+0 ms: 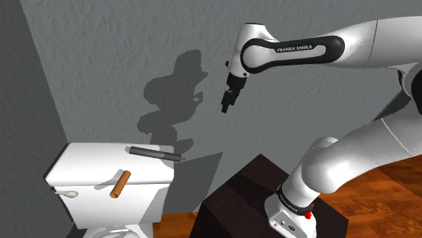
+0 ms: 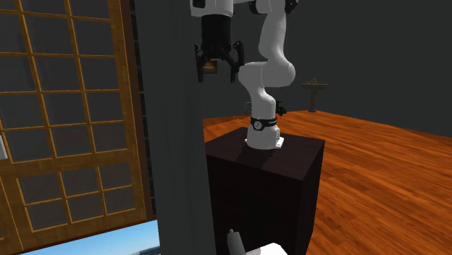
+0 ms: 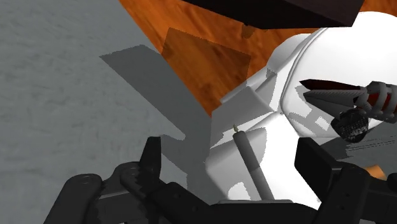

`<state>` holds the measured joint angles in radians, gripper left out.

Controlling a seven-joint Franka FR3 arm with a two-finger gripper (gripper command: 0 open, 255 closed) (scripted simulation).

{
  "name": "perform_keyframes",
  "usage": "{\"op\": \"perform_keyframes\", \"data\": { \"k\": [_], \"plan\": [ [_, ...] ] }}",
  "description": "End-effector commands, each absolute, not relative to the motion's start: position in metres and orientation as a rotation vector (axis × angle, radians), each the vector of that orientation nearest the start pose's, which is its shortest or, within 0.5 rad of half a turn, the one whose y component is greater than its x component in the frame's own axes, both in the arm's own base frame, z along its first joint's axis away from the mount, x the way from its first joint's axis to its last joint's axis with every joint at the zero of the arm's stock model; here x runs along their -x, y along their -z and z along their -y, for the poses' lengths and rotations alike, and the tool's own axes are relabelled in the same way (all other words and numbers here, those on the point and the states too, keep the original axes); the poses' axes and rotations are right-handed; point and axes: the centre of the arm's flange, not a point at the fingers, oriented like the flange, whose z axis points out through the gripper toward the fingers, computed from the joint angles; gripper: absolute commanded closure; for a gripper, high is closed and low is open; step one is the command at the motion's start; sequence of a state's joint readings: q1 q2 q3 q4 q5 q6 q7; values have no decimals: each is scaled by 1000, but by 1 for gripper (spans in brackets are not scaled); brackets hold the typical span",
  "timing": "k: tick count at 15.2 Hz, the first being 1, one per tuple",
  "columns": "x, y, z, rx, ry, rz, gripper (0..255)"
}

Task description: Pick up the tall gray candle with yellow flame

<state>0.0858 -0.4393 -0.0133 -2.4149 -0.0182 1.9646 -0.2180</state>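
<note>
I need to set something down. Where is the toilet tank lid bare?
The tank lid is bare at the shoulder view's left, between its edge and the brown cylinder. The gray candle crowds the back right.

Shoulder cam: high beside the stand [image 1: 243,196], which sits at 5 o'clock. Faces down toward grey wall [image 1: 101,61], toilet [image 1: 88,159] at 8 o'clock.

Second exterior cam: low, near, behind a dark wall edge [image 2: 177,145]. Faces stand [image 2: 261,188] dead centre, arm [image 2: 271,58] at 12 o'clock.

Wrist cam: looks along gripper [image 3: 229,145], close over toilet [image 3: 286,70].

Both exteriors share stand, arm, wood floor [image 1: 379,196].
</note>
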Motion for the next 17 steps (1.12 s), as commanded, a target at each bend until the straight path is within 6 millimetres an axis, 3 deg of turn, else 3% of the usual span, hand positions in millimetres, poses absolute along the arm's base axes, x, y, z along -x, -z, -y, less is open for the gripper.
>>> {"op": "perform_keyframes", "data": {
  "k": [1,17],
  "plan": [
    [-427,-451,-38,3110,-18,515,0],
    [-529,-289,-130,3041,-36,864,0]
  ]
}}
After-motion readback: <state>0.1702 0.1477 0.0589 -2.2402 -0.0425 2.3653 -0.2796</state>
